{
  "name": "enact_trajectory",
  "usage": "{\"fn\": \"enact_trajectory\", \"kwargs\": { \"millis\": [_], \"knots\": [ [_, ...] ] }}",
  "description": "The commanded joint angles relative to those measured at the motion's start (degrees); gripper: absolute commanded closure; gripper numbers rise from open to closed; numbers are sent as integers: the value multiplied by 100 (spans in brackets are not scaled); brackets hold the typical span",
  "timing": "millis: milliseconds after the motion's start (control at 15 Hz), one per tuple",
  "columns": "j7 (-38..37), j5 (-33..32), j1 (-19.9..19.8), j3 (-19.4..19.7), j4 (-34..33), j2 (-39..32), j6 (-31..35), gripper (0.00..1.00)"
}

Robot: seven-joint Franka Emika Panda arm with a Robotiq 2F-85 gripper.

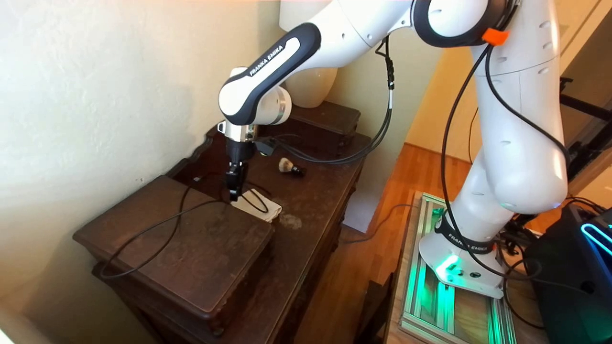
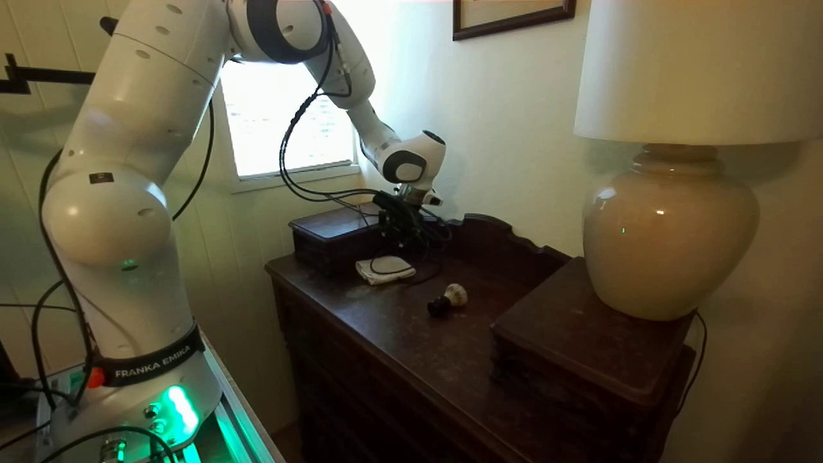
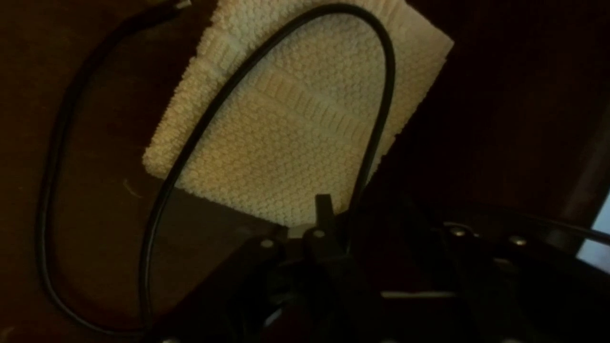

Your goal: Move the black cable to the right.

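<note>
The black cable (image 1: 179, 216) is long and thin and curves loosely over the raised left box of the dresser. It runs past my gripper and loops onto the white folded cloth (image 1: 249, 206). In the wrist view the cable (image 3: 390, 71) arches over the cloth (image 3: 286, 143) and drops beside the inner side of a finger. Another bend lies on the dark wood, with a metal-tipped end at top left. My gripper (image 1: 234, 191) points down just above the box edge and cloth. In the wrist view the fingers (image 3: 381, 214) look apart, though dark. The cable's part between them is mostly hidden.
A shaving brush (image 1: 287, 166) lies on the dresser (image 2: 450, 360), beyond the cloth. A large lamp (image 2: 669, 238) stands on the other raised box (image 2: 578, 334). A carved backboard (image 2: 498, 235) runs along the wall. Thick arm cables (image 2: 286, 154) hang near the wrist.
</note>
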State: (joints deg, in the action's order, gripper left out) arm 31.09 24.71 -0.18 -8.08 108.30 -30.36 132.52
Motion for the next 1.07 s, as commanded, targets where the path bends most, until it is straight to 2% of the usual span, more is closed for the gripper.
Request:
{"fn": "enact_trajectory", "kwargs": {
  "millis": [0, 133, 533, 800, 1000],
  "knots": [
    [-146, -202, -158, -154, -177, -90, -166, 88],
    [-101, -184, -196, -181, -147, -39, -140, 100],
    [109, -149, -338, -219, 76, 310, 8, 99],
    [827, 190, -628, -356, 553, 966, 41, 99],
    [1082, 305, -731, -269, 1156, 1675, 86, 99]
  ]
}}
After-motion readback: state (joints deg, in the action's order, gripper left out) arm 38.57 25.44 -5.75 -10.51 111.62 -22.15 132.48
